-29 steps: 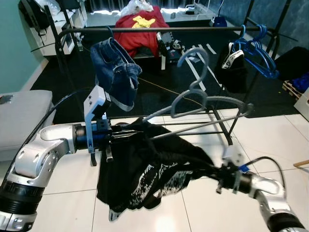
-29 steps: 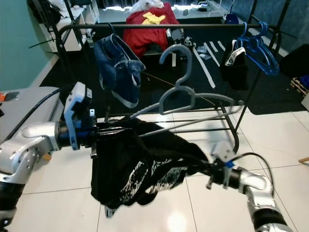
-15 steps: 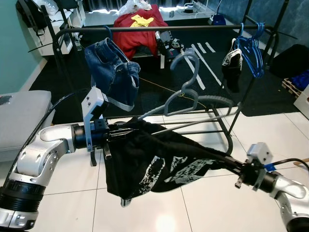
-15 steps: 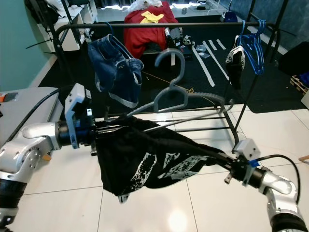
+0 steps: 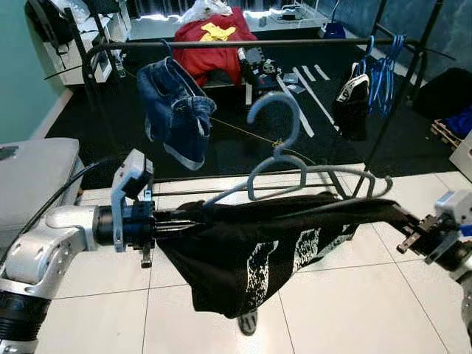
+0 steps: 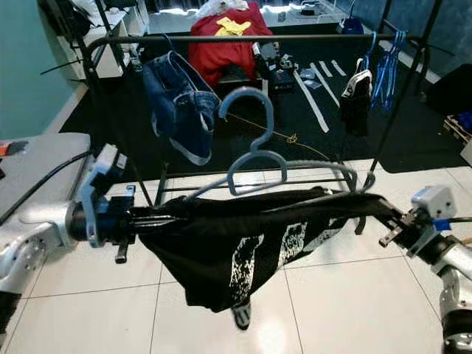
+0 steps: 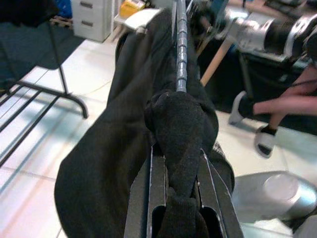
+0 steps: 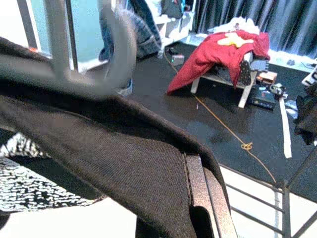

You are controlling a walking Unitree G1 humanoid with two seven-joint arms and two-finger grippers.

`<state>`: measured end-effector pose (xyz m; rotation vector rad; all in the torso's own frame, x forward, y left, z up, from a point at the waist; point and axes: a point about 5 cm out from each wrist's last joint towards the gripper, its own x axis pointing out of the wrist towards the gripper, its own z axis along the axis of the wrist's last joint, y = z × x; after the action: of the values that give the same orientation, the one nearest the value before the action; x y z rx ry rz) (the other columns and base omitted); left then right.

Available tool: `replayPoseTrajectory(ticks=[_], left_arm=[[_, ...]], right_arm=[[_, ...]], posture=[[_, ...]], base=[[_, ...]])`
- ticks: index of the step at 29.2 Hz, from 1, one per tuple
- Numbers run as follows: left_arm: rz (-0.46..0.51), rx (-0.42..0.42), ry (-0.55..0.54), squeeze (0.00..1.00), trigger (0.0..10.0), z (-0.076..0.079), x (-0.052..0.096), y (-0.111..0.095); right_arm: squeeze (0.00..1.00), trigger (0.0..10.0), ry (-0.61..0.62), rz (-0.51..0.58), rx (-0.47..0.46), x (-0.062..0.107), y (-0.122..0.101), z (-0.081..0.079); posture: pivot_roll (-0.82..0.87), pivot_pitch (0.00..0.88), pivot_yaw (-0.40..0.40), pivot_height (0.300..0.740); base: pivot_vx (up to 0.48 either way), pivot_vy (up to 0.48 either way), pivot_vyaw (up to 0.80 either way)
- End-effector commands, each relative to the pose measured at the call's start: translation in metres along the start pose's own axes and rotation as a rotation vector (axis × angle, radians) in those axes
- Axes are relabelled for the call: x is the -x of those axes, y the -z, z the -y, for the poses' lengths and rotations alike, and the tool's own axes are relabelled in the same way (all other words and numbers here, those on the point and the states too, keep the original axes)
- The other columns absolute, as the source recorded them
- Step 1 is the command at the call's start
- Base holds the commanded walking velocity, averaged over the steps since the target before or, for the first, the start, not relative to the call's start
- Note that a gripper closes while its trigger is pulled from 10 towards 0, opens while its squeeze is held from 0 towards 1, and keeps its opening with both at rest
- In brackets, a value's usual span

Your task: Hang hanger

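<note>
Between the two silver arms, above the white tiled floor (image 5: 332,310), a black garment with a white print (image 5: 258,251) is stretched out almost level, and a grey plastic hanger (image 5: 295,173) sits in it with its hook standing upright above the cloth. The left gripper (image 5: 173,217) is clenched on the garment's left end; in the left wrist view its two black fingers (image 7: 151,188) pinch a bunched fold of black cloth, and the hanger's ridged grey bar (image 7: 181,49) runs away from them along the top of the fabric. The right gripper (image 6: 391,221) grips the garment's right end, with cloth draped over its finger (image 8: 203,193) in the right wrist view. The garment's middle sags toward the floor, and a light-patterned piece of the garment hangs at its lowest point.

Behind the garment stands a black metal clothes rack (image 5: 243,44), its top rail well above the hanger's hook and apart from it. Blue denim shorts (image 5: 177,110) hang from the rail toward its left end; a bunch of blue plastic hangers (image 5: 383,66) and a dark item with white trim (image 5: 352,103) hang near its right end. Farther back, a red cloth with a yellow patch (image 5: 210,37) lies over a low piece of furniture on the dark carpet (image 5: 243,140).
</note>
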<state>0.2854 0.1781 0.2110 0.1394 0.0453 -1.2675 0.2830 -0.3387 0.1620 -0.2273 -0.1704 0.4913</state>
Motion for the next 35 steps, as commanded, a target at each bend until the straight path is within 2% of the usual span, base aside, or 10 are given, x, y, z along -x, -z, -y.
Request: replayPoseTrajectory(ticks=[1, 7, 12, 14, 15, 18, 26, 28, 29, 35], left_arm=[[-0.053, -0.015, -0.057, 0.00, 0.0, -0.006, 0.013, 0.003], [-0.044, -0.056, -0.129, 0.00, 0.0, -0.014, 0.013, 0.001], [-0.048, -0.054, -0.108, 0.00, 0.0, -0.013, 0.012, -0.001], [-0.144, -0.071, -0.075, 0.00, 0.0, -0.010, 0.013, 0.009], [-0.144, -0.071, -0.075, 0.00, 0.0, -0.010, 0.013, 0.009], [-0.260, -0.087, -0.033, 0.00, 0.0, -0.005, 0.015, 0.022], [-0.315, -0.099, -0.022, 0.00, 0.0, -0.004, 0.017, 0.029], [-0.342, -0.103, -0.023, 0.00, 0.0, -0.004, 0.019, 0.031], [-0.385, -0.110, -0.025, 0.00, 0.0, -0.005, 0.023, 0.035], [-0.416, -0.110, -0.034, 0.00, 0.0, -0.006, 0.027, 0.040]], right_arm=[[0.00, 0.0, 0.091, 0.042, -0.010, 0.010, -0.008, 0.013], [0.00, 0.0, 0.039, 0.066, -0.010, 0.007, -0.013, 0.010], [0.00, 0.0, 0.022, 0.073, -0.007, 0.007, -0.014, 0.009], [0.00, 0.0, 0.028, 0.078, 0.000, 0.007, -0.017, 0.012], [0.00, 0.0, 0.028, 0.078, 0.000, 0.007, -0.017, 0.012], [0.00, 0.0, 0.033, 0.080, 0.015, 0.008, -0.022, 0.017], [0.00, 0.0, 0.031, 0.064, 0.024, 0.011, -0.025, 0.021], [0.00, 0.0, 0.029, 0.061, 0.027, 0.011, -0.025, 0.021], [0.00, 0.0, 0.027, 0.058, 0.031, 0.012, -0.026, 0.022], [0.00, 0.0, 0.048, 0.046, 0.036, 0.016, -0.026, 0.026]], posture=[[0.05, 0.111, 0.050, 0.740], [0.05, 0.109, 0.054, 0.740], [0.05, 0.106, 0.058, 0.740], [0.05, 0.102, 0.057, 0.740], [0.05, 0.102, 0.057, 0.740], [0.05, 0.097, 0.054, 0.740], [0.05, 0.090, 0.050, 0.740], [0.05, 0.089, 0.051, 0.740], [0.04, 0.087, 0.052, 0.740], [0.05, 0.088, 0.054, 0.740]], base=[[0.000, 0.000, 0.00], [0.000, 0.000, 0.00], [0.000, 0.000, 0.00], [0.000, 0.000, 0.00], [0.000, 0.000, 0.00], [0.000, 0.000, 0.00], [0.000, 0.000, 0.00], [0.000, 0.000, 0.00], [0.000, 0.000, 0.00], [0.000, 0.000, 0.00]])
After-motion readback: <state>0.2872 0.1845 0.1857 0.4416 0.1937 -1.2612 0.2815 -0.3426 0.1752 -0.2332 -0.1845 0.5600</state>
